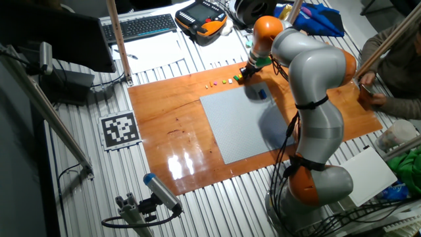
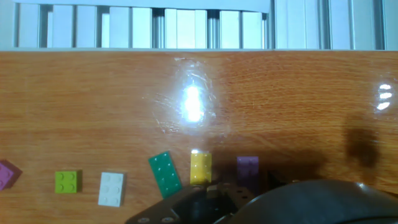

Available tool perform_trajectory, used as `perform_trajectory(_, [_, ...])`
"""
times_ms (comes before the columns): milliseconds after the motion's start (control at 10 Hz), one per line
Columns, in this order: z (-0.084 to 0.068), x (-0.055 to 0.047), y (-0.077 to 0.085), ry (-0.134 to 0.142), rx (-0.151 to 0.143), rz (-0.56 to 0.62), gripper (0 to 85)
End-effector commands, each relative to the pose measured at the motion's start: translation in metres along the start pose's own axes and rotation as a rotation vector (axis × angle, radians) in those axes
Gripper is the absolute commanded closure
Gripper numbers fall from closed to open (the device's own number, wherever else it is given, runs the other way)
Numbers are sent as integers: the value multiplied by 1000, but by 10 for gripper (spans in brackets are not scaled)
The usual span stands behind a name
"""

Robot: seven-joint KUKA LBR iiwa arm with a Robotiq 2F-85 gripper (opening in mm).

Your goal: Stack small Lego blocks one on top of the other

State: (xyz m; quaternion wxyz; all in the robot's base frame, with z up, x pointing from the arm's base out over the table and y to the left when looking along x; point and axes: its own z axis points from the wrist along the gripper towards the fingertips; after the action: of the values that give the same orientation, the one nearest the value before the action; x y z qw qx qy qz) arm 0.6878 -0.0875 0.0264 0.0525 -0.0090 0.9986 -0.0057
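**A:** Status on the bricks, left to right?

**B:** Hand view, all lying on the wooden board [image 2: 93,106] along the lower edge. Far left a pink brick [image 2: 6,174], cut by the frame edge. Then a lime green brick [image 2: 67,182], square, studs up. Just beside it a white brick [image 2: 112,188], longer. Then a dark green brick [image 2: 165,173], tilted against the row. Then a yellow brick [image 2: 200,168], upright in line. Last a purple brick [image 2: 247,168], its lower part hidden behind the hand housing. None stacked, none touching each other as far as I can see.

**A:** Gripper?

**B:** gripper [image 1: 241,74] sits low over the row at the far edge of the board in the fixed view. Finger spacing: cannot tell. In the hand view only the dark housing fills the bottom right; the fingertips don't show clearly. Fixed view is too small to resolve them.

**A:** Holding anything?

**B:** Can't tell either.

**A:** Rest of the table?

**B:** Fixed view: grey baseplate [image 1: 247,125] in the middle of the board, near side of the brick row. A blue piece [image 1: 262,94] lies on its far right part, blurred. Left of the board a printed marker tag [image 1: 120,130].
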Motion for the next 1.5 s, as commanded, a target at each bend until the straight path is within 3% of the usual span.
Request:
perform_trajectory(0, [0, 0, 0, -1, 1, -3, 510])
perform_trajectory(100, [-1, -1, 1, 1, 9, -18, 680])
perform_trajectory(200, [-2, -1, 2, 5, 12, -27, 680])
perform_trajectory(300, [-3, -1, 2, 7, 12, -36, 850])
perform_trajectory(500, [-8, -1, 5, 22, -10, -42, 850])
perform_trajectory(600, [-19, 2, 7, 28, -9, -41, 850])
perform_trajectory(800, [-58, 22, 9, 54, -3, -30, 850])
perform_trajectory(900, [-84, 40, 10, 72, -7, -29, 850])
perform_trajectory(1000, [-98, 54, 12, 79, -2, -18, 850])
perform_trajectory(1200, [-107, 79, 18, 70, 40, -9, 850])
perform_trajectory(1300, [-109, 89, 17, 72, 29, -13, 850])
perform_trajectory(1400, [-111, 92, 16, 78, 18, -21, 850])
